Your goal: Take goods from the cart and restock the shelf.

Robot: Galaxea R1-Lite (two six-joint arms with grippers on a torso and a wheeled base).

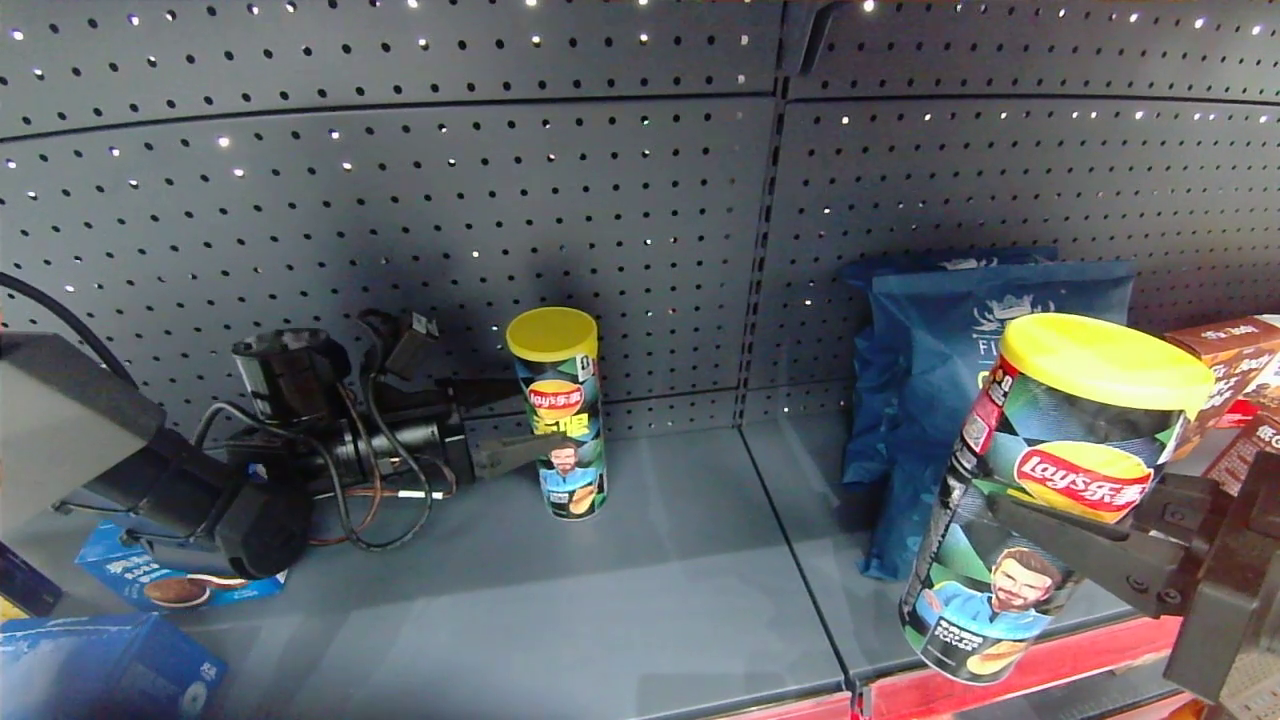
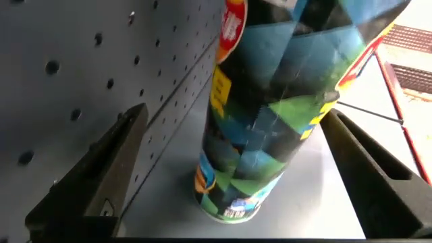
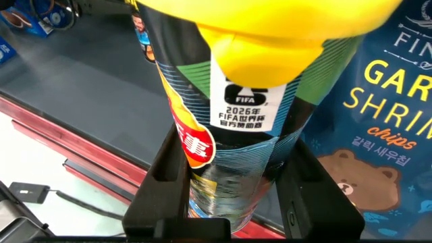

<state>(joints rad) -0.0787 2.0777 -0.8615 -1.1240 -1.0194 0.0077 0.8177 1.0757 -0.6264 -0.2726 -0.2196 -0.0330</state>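
Observation:
A chip can (image 1: 566, 415) with a yellow lid stands upright on the grey shelf (image 1: 680, 580), close to the pegboard back wall. My left gripper (image 1: 515, 420) is open around it, one finger on each side; in the left wrist view the can (image 2: 270, 128) stands between the spread fingers (image 2: 111, 175), with a clear gap on the wall side. A second, identical can (image 1: 1050, 500) is held tilted above the shelf's front right edge, with my right gripper (image 1: 1045, 530) shut on its body. In the right wrist view that can (image 3: 229, 108) fills the space between the fingers (image 3: 165, 172).
Blue shrimp chip bags (image 1: 960, 400) lean against the back wall right of the shelf seam. Brown boxes (image 1: 1235, 365) sit at the far right, blue cookie boxes (image 1: 150, 590) at the far left. Bare shelf lies between the standing can and the bags. The front lip is red (image 1: 1060, 660).

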